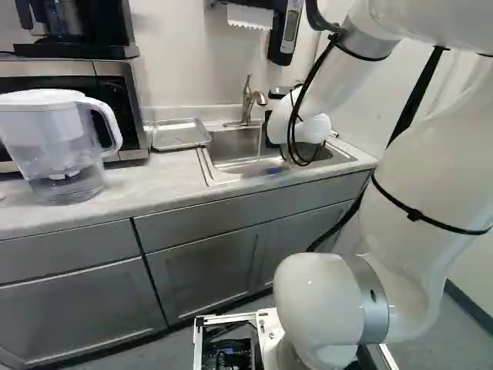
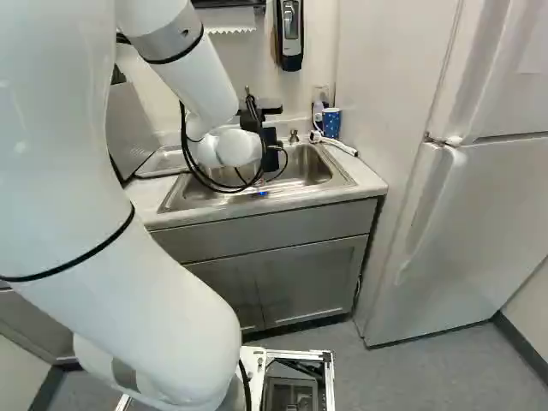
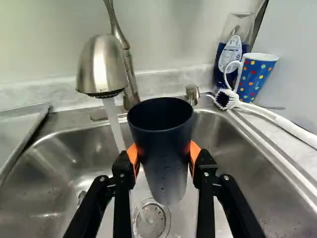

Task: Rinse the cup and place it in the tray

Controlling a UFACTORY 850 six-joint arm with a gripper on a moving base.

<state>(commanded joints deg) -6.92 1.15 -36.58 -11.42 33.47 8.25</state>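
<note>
Cup: dark and tapering (image 3: 164, 148), held over the sink, mouth up, with drops on its lower wall
Fingers (image 2: 271, 154): part open, closed in on the cup from two sides, an orange pad (image 3: 132, 156) pressed to its wall on either side
Faucet (image 3: 102, 67): running, its head near the rim of the cup
Water (image 3: 114, 124): a stream coming down beside the cup, outside its mouth
Sink (image 1: 235, 166): metal, set into the tabletop (image 1: 166, 181), with a round drain (image 3: 151, 220) below the cup
Tray (image 1: 181, 133): shallow, metal, on the tabletop just beside the sink, between it and the microwave (image 1: 127, 85); the cup is outside it
Mug (image 3: 256, 77): blue with coloured dots, upright on the tabletop past the far corner of the sink, beside a bottle (image 3: 220, 67) of blue liquid
Brush (image 3: 282, 120): white, lying along the sink's edge, its bristled head near the mug
Pitcher (image 1: 58, 146): clear with a white lid and handle, some water inside, at the left of the left base view
Fridge (image 2: 479, 197): white, at the right of the right base view
</note>
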